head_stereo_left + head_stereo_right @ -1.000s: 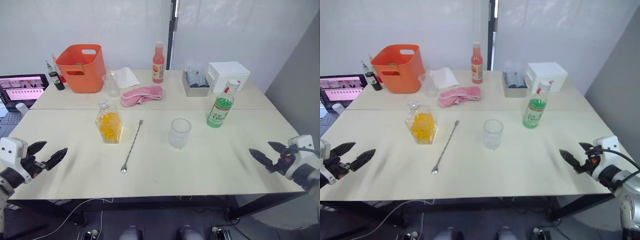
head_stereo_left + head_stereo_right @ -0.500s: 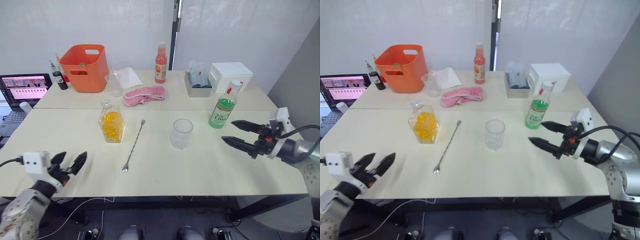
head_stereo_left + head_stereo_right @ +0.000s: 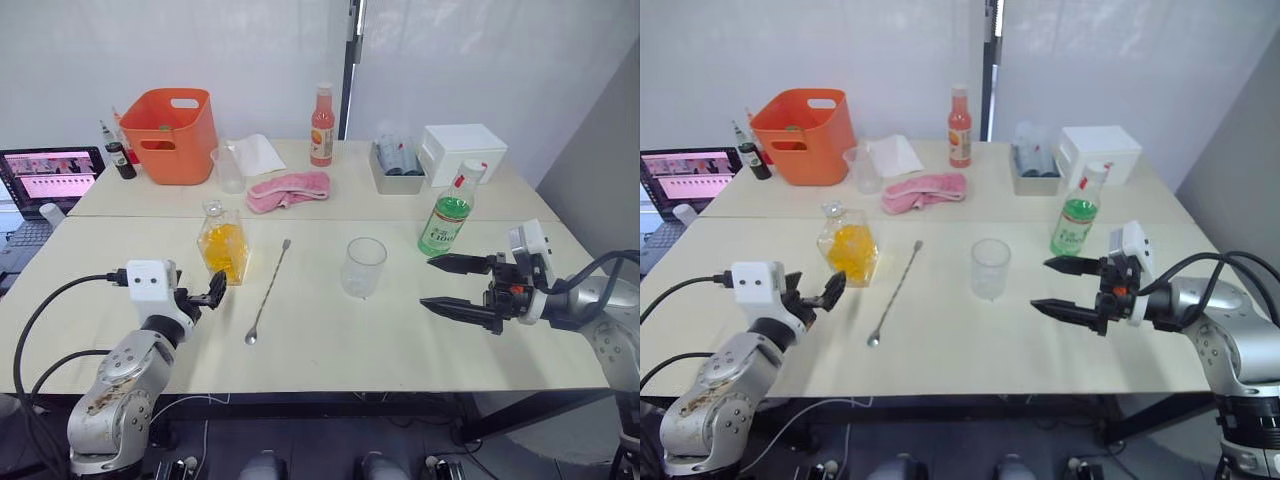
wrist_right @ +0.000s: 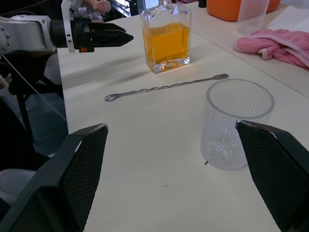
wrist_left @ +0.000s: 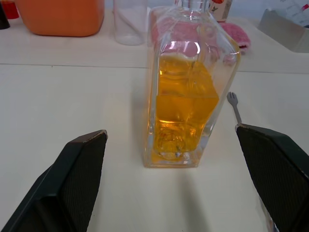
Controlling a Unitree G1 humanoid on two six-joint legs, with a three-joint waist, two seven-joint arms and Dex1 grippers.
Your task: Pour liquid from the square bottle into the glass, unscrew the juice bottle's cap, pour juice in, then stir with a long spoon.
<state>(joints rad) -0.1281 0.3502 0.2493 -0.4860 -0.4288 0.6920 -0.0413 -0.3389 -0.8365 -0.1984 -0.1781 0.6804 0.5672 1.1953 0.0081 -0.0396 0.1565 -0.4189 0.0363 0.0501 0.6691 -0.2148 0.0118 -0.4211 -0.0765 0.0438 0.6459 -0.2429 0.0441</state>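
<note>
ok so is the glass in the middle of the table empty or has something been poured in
Empty. The glass stands upright and looks clear to its base, with no coloured liquid inside.

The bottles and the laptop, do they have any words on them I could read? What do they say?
Juice bottle: its green-and-white label says "C100" in big print.
Tall orange-red bottle: it has a label, too small to read.
Laptop: the screen shows pink and white rows, too small to read.
Square bottle: no words on it.
Glass: no words on it.
</note>
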